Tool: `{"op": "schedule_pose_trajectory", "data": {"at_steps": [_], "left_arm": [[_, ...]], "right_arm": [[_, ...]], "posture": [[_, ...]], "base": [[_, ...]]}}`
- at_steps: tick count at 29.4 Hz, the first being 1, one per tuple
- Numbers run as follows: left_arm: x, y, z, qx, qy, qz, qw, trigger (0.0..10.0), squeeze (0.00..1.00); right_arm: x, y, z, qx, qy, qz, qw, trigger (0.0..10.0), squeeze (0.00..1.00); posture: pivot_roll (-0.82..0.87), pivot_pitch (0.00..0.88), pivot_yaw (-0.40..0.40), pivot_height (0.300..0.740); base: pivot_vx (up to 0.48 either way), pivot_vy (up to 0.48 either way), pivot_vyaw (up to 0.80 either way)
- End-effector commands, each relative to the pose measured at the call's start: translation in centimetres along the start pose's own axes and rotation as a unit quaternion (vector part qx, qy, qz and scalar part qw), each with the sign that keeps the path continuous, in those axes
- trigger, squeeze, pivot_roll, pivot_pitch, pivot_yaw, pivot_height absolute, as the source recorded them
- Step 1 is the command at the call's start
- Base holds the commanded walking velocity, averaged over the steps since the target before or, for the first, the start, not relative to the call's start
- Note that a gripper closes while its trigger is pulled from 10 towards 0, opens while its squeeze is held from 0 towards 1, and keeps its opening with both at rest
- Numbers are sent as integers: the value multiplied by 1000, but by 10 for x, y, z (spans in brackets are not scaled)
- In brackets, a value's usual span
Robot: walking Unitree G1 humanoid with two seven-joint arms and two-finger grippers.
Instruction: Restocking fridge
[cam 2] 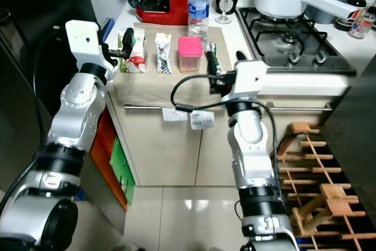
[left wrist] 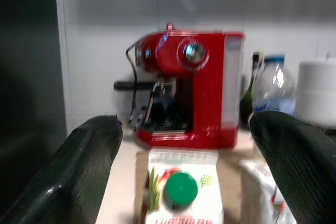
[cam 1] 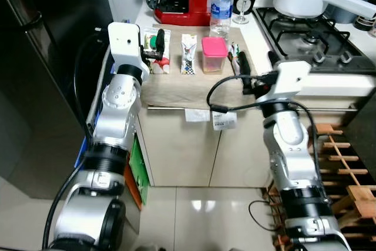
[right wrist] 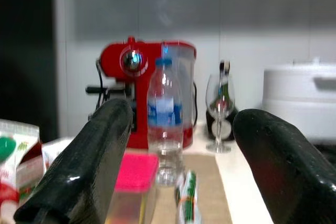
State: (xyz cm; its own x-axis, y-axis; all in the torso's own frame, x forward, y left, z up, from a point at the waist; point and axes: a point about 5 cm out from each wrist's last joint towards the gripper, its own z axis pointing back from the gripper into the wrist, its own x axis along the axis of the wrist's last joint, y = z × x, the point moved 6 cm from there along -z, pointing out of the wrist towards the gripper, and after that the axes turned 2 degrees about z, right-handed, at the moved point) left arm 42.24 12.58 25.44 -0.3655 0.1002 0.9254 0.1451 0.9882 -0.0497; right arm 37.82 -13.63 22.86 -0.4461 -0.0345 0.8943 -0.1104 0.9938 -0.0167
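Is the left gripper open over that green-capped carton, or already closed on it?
Open. In the left wrist view the left gripper has its fingers spread wide, with the green-capped carton between them and untouched.

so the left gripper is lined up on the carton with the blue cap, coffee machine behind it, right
Not quite: the carton has a green cap, not blue, as the left wrist view shows. The left gripper is open and lined up on it, with the red coffee machine behind.
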Motion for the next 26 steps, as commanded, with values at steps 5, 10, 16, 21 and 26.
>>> {"op": "schedule_pose_trajectory", "data": {"at_steps": [5, 10, 16, 21, 26], "left_arm": [[-11, -4, 1, -5, 22, 15, 1000, 10000, 1000], [-8, -7, 1, -17, 18, 10, 1000, 10000, 1000], [-1, -12, 0, -34, 4, 7, 999, 10000, 576], [-9, -14, 1, -44, 19, -6, 999, 10000, 0], [-12, -3, -5, -50, 30, -25, 998, 10000, 0]], "right_arm": [[-1, 0, -2, -3, 4, 0, 1000, 10000, 0], [-2, 4, -1, 2, 10, -1, 1000, 10000, 0], [27, 20, -5, 56, -33, -9, 998, 10000, 0], [22, 23, 10, 100, -4, -13, 995, 10000, 0], [19, 6, 22, 89, 9, 7, 996, 10000, 0]], "posture": [[-68, 0, 28, 740], [-69, 0, 22, 740], [-67, 0, 22, 740], [-67, 0, 18, 740], [-75, 0, 20, 740]], "base": [[0, 0, 0], [0, 0, 0], [0, 0, 0], [0, 0, 0], [0, 0, 0]]}}
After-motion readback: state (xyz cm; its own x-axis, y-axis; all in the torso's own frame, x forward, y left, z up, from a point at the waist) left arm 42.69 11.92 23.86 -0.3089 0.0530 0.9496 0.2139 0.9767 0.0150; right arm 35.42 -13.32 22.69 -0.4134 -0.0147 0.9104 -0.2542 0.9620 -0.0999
